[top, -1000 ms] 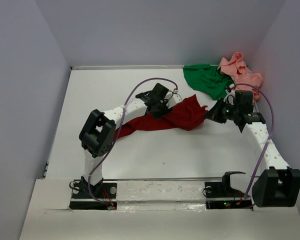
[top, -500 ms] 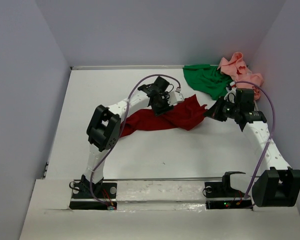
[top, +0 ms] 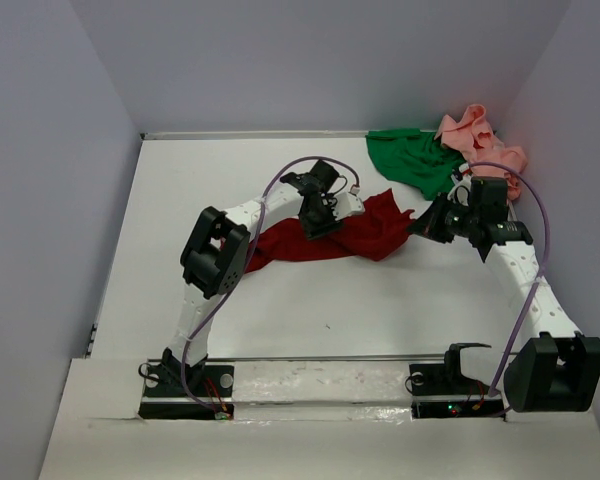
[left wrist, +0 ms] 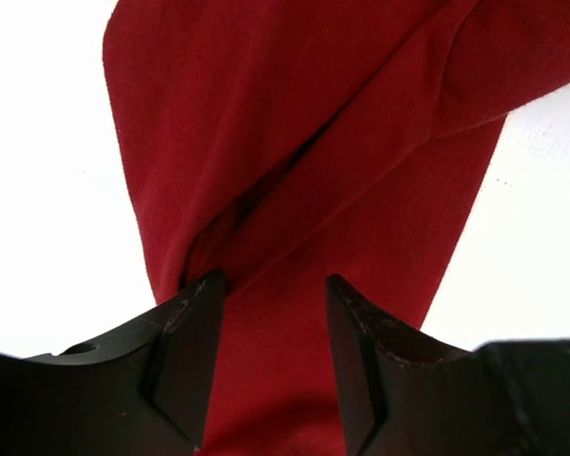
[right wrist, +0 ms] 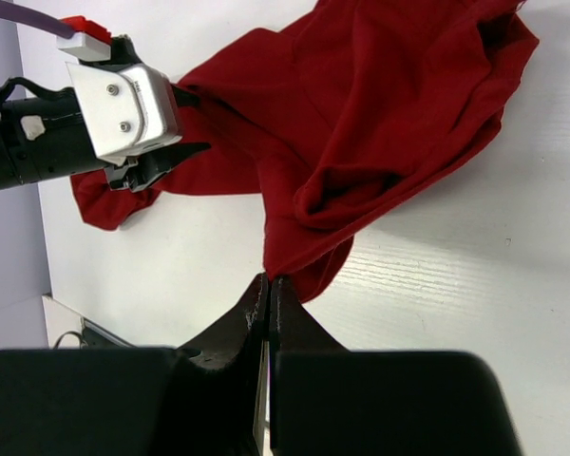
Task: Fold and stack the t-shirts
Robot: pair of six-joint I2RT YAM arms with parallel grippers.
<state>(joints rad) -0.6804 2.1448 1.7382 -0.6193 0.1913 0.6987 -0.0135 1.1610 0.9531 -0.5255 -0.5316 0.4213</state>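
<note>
Cloth all rumpled: dark red t-shirt (top: pixel 370 232) lies twisted and ropey mid-frame in the top view.
left gripper (left wrist: pixel 274 294) has its fingers apart over a long soft fold, while right gripper (right wrist: pixel 269 285) has its fingers pressed together at the shirt's right edge.

The left end effector (left wrist: pixel 274 285) has dropped over the dark red t-shirt (top: pixel 375 232).

As I see it from my station: a white table (top: pixel 310 310), enclosed by a pale lilac-grey back wall (top: pixel 310 60), left wall (top: pixel 40 200) and right wall (top: pixel 585 90). A thin metal rail (top: pixel 320 357) runs along its near edge, in front of a white ledge (top: pixel 320 445).
</note>
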